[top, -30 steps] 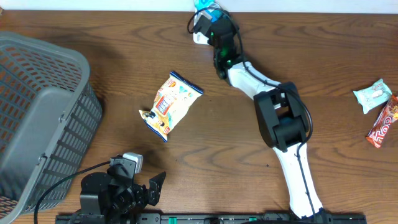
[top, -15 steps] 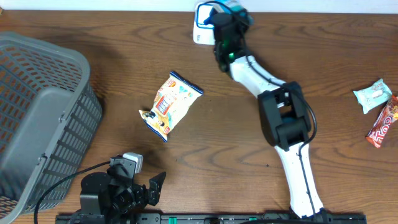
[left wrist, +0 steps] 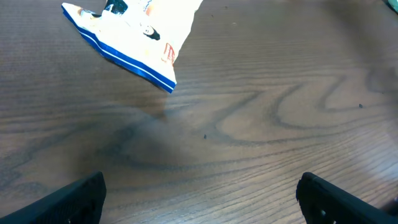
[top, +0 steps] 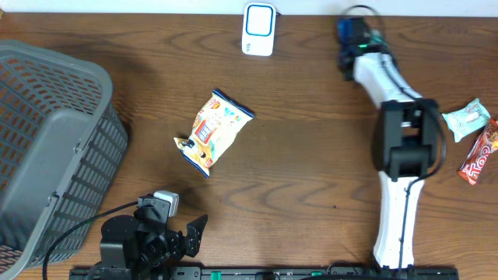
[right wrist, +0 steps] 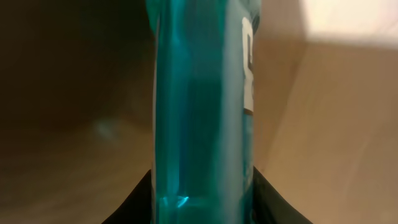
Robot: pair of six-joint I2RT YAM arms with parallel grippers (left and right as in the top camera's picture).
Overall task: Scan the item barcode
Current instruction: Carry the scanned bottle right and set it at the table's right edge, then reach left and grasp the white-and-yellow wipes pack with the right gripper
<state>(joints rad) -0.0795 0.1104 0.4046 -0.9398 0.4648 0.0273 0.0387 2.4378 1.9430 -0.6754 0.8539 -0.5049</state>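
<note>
Teal and glossy, the item is filling the middle of the right wrist view, standing upright between the right jaws, which are closing narrowly on it from both sides. White lettering is showing on its right face, cut off and too blurred to read. From overhead, the item is sitting at the tip of the right arm, close to the far edge of the worktop and right of centre. The white scanner with its blue outline is lying at the far edge, well apart to the left of the item.

A yellow and white snack bag with blue trim is lying near the middle of the worktop, its print too small to read. At the right edge, a red bar is showing "TOP" in white letters, just beside a pale green packet. A grey basket is occupying the left edge.

At the near edge, the left jaws are standing wide and holding nothing, hanging over bare wood, with the snack bag's blue-striped corner lying just ahead.
</note>
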